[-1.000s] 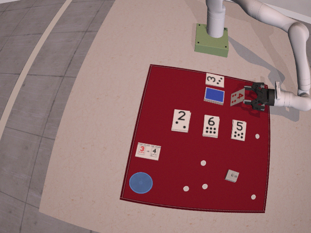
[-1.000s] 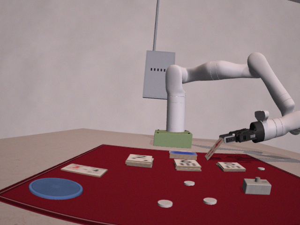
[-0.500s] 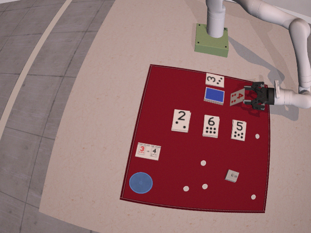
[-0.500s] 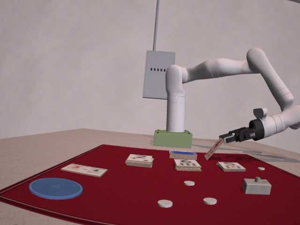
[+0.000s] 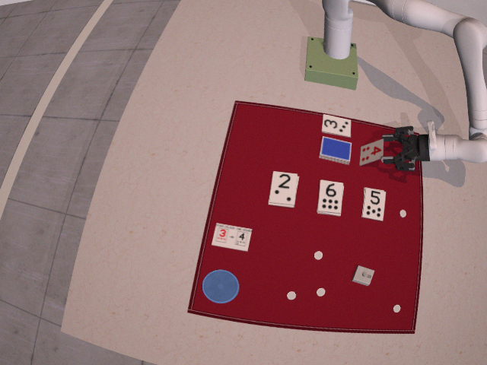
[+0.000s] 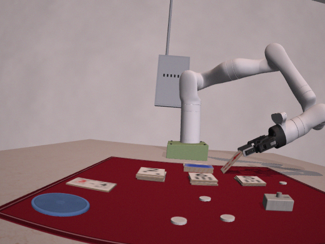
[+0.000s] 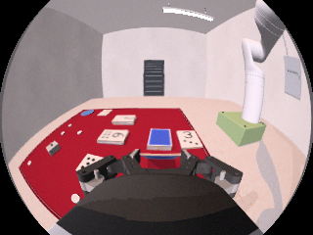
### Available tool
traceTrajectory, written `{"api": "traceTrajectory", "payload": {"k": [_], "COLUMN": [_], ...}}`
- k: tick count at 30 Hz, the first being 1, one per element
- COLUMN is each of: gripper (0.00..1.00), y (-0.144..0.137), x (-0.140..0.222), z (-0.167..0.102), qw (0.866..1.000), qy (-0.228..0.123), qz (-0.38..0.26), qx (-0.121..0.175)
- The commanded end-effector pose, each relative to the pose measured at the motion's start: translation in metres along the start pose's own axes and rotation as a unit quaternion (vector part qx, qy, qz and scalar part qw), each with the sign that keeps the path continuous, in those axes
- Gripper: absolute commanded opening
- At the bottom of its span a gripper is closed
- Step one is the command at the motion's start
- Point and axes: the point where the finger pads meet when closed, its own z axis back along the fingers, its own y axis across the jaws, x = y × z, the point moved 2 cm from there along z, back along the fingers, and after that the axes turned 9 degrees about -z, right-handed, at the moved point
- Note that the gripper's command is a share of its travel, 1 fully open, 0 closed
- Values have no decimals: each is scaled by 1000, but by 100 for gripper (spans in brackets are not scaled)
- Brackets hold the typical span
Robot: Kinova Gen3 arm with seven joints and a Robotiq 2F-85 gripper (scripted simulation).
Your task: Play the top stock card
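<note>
My gripper [image 5: 389, 148] is at the mat's far right edge, beside the blue-backed stock [image 5: 335, 149]. It is shut on a red 4 card [image 5: 371, 152], gripping the card's end across its width. The card hangs tilted with its face turned up, its lower edge down near the mat to the right of the stock; this also shows in the side view [image 6: 230, 162]. Three piles lie in a row in front: black 2 [image 5: 284, 188], black 6 [image 5: 330, 197] and black 5 [image 5: 374, 203]. A black 3 card [image 5: 336, 125] lies face up behind the stock.
A reference tile showing a red 3 and a black 4 [image 5: 231, 236] and a blue disc [image 5: 221, 286] lie at the near left. Several white discs and a grey knobbed block [image 5: 363, 274] are scattered at the near right. The arm's green base [image 5: 331, 66] stands behind the mat.
</note>
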Motion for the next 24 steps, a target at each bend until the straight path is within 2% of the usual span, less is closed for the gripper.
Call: {"api": "traceTrajectory", "payload": {"k": [1,14,16,24], "gripper": [71,71,71,71], "y": [-1,-1,-1,-1], "x": [-2,-4,-4,-6], "z": [2,3,3,2], "qw": [1000,994,994,985], "qy": [-20,-108,-108,-169], "qz": [-5,-5,-5,-6], "qx": [5,16,16,25]}}
